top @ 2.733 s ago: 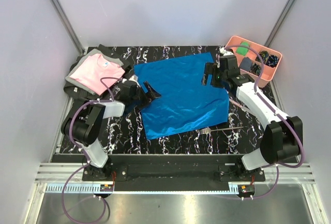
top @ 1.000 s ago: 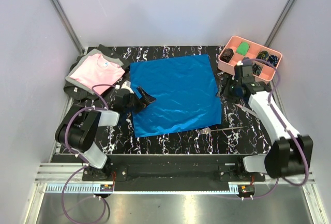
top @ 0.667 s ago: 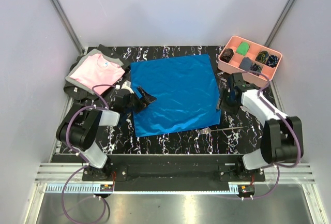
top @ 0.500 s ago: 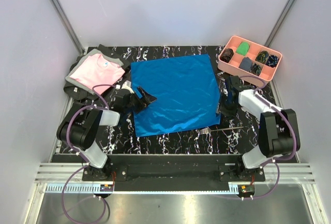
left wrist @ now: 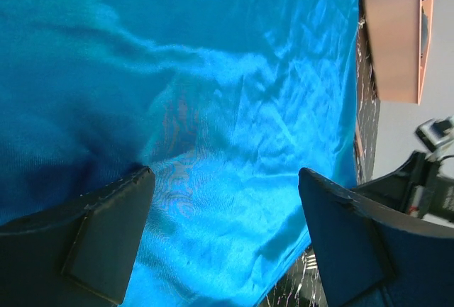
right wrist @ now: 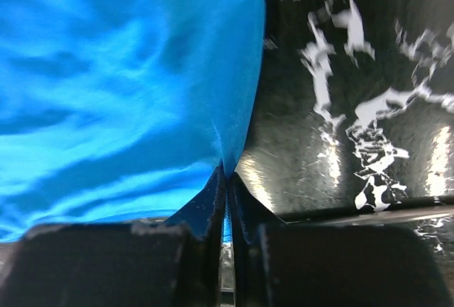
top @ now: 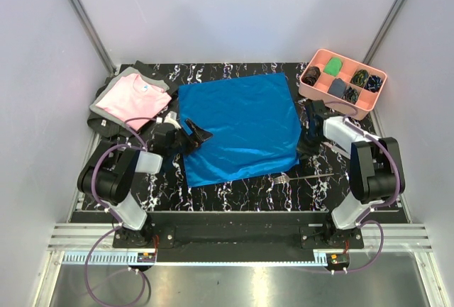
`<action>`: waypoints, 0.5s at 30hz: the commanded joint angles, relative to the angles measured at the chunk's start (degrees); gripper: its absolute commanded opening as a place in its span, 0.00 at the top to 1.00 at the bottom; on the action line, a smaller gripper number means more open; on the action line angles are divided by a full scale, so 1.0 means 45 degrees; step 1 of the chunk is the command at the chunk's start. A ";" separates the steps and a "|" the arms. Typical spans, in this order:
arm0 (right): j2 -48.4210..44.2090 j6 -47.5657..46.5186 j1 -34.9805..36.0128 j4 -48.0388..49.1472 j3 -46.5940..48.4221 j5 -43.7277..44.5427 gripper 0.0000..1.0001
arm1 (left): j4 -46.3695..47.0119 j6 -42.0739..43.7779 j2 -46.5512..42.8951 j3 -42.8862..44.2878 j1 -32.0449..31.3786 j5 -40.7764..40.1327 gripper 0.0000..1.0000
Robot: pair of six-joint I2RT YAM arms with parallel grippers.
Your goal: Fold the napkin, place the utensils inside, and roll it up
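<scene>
Top external is showing one napkin point(top: 237, 126) and one fork point(top: 285, 178). Left gripper point(left wrist: 225, 176) is lying low, spread over the napkin; right gripper point(right wrist: 225, 181) is pinching its edge.

a black surface point(top: 234, 186) veined with white carries everything here; the right wrist view shows its glossy marbling up close point(right wrist: 340, 108). at its far left corner lies a folded pink cloth on top of separate grey and black cloths. at the far right corner sits a pink tray point(top: 363, 111) split into compartments. one holds a green bundle point(top: 333, 64), another a dark bundle point(top: 312, 74), another a grey piece point(top: 336, 87). pale plain walls point(top: 227, 9) close in three sides.
</scene>
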 commanded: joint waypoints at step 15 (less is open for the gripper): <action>0.0544 0.0042 0.3587 -0.0932 0.4617 0.1181 0.34 | -0.0500 0.0265 0.0729 -0.0183 0.0194 0.0194 0.10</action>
